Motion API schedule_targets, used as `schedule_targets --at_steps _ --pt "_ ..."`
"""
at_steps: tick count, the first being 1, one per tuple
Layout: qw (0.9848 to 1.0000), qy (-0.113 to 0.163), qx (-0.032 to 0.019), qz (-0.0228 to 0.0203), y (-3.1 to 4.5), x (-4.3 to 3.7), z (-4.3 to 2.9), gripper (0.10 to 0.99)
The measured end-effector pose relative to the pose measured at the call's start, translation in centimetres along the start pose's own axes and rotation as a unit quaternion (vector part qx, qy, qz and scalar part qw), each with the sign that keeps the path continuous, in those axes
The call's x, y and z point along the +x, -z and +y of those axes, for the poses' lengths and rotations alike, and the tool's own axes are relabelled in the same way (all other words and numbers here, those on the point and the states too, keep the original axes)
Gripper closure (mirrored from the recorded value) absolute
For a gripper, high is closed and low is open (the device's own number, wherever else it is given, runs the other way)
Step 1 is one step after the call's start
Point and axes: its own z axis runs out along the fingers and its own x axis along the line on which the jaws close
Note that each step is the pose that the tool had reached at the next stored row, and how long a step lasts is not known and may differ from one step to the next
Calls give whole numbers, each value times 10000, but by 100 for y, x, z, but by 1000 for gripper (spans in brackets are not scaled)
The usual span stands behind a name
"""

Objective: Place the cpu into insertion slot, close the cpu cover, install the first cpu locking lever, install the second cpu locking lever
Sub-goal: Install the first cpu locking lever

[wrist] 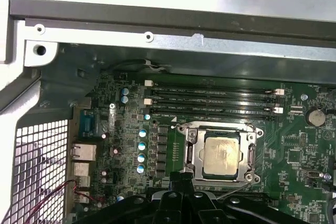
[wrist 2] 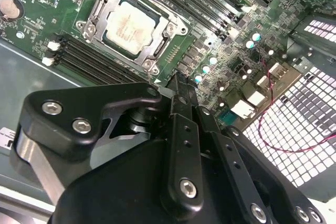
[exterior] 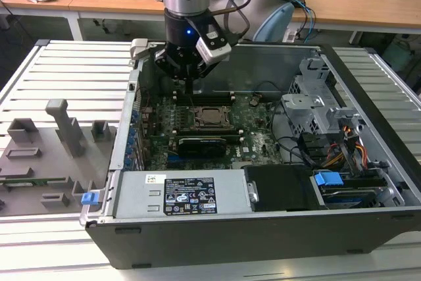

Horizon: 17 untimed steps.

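The cpu lies flat in the insertion slot on the green board, near the middle of the open computer case. Its pale metal top shows through the square window of the cpu cover. The cover is folded down over the chip and frames it on all sides. At least one of the thin wire levers stands raised from that frame; I cannot tell whether the other is hooked.

The gripper hangs above the board, just on the far side of the slot and a little toward the exterior view's left, over the row of memory slots. Its black fingers are pressed together and grip nothing. They touch neither chip nor cover.

On the near side of the slot lies a long black expansion card, and nearer again the grey power supply. Well apart, at the exterior view's left, a grey fixture tray rests on the slatted table.
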Motion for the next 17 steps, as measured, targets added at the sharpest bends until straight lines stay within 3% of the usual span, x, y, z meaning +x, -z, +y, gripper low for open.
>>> schedule_targets --at_steps 17 --pt "10000 0 0 -9 1 43 2 980"
